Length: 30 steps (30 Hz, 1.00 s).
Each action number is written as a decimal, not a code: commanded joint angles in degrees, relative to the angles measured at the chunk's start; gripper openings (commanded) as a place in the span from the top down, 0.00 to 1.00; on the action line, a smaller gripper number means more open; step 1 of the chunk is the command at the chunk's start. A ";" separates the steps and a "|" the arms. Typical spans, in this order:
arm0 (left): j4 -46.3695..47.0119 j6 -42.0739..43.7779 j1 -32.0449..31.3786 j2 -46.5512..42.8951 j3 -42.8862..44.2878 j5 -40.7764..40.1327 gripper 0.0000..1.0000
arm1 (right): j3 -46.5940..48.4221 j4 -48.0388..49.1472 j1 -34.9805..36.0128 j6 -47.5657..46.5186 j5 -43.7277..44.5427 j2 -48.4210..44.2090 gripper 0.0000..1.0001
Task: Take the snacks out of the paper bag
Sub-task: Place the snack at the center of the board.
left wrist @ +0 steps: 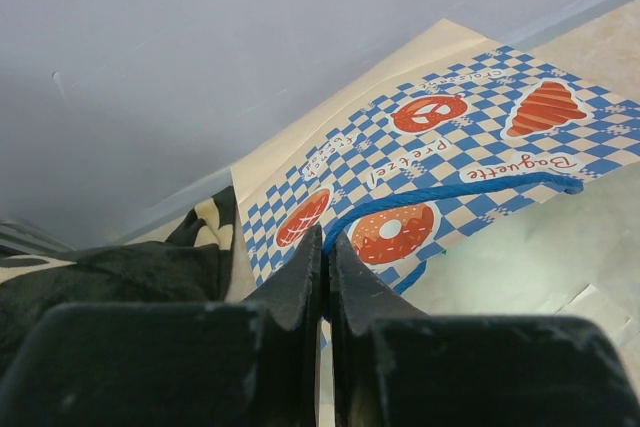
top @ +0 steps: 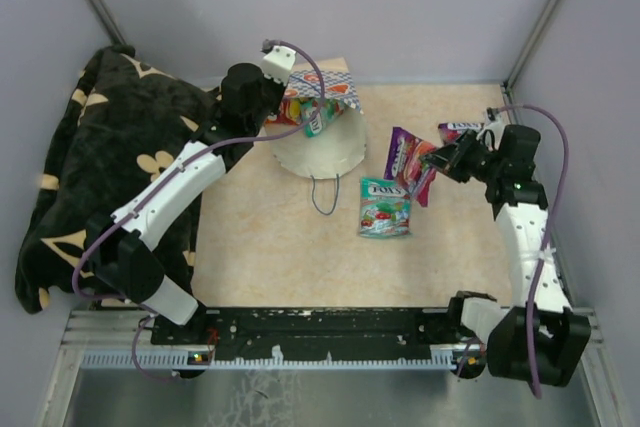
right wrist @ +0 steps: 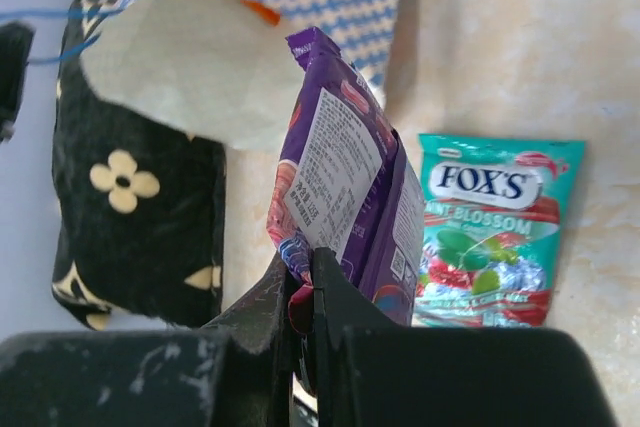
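The paper bag lies on its side at the back of the table, its mouth held up by my left gripper. That gripper is shut on the bag's blue string handle. Packets show inside the bag's mouth. My right gripper is shut on a purple packet and holds it above the table; it also shows in the right wrist view, pinched at its lower edge. A teal packet lies flat on the table. Another purple packet lies behind the right gripper.
A black floral blanket is heaped along the left side of the table, right beside the bag. The beige mat covers the table. Grey walls close in the back and both sides.
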 commanded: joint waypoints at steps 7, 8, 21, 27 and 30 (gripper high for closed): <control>0.85 -1.62 0.31 -2.43 0.90 -0.04 0.95 | -3.95 39.45 -5.21 24.00 8.32 15.82 1.00; 0.88 -1.79 0.20 -2.46 0.94 0.02 0.95 | -3.53 41.96 -5.21 25.89 10.28 17.17 1.00; 1.07 -1.99 0.23 -1.88 0.94 0.44 0.95 | -16.87 67.36 -4.88 41.54 28.27 35.95 1.00; 0.87 -2.68 0.26 -1.91 1.27 1.74 0.96 | -17.11 69.75 -3.67 43.31 29.90 43.30 1.00; 0.91 -2.75 0.25 -1.76 1.42 1.81 0.96 | -15.94 69.49 -2.52 44.68 32.17 44.91 1.00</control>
